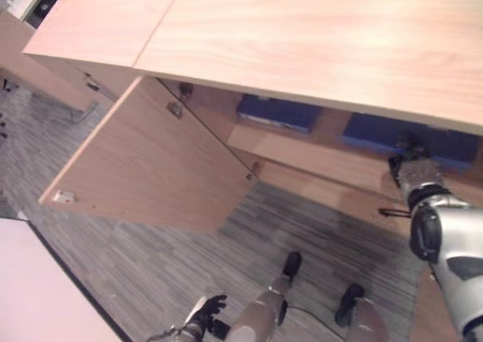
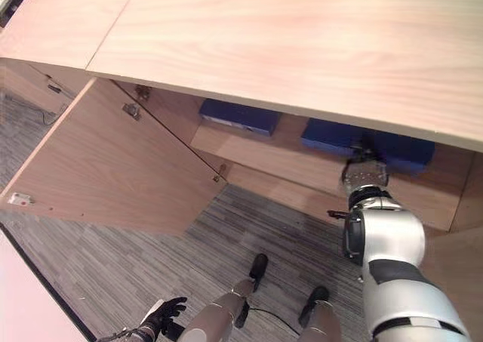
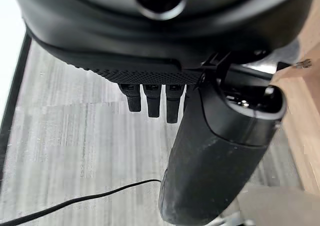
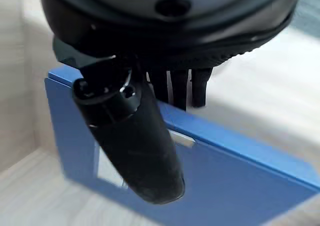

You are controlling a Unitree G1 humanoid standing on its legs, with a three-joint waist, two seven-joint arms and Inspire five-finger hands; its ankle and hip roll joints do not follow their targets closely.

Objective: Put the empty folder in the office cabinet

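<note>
Overhead, the pale wood top of the office cabinet spans the upper half of both eye views, and its open door swings out toward the left of the frame over grey striped carpet. Under the top, an inner shelf carries two blue folders: one lying flat at centre and the blue folder at right of centre, which is the one the right hand reaches to.

In the right wrist view this blue folder lies flat on the shelf, a rigid board box-file with a clean square corner, a matte blue face and a small white label patch. The right hand is open around it: the thumb lies over the top face while the fingers hook over the front edge.

Judging by that flat, unbending shape, it should handle as stiff and light, being empty, with a somewhat smooth cover; the front edge near the spine looks the safest hold.

The left hand hangs low at the bottom left of the frame, fingers relaxed and holding nothing.
</note>
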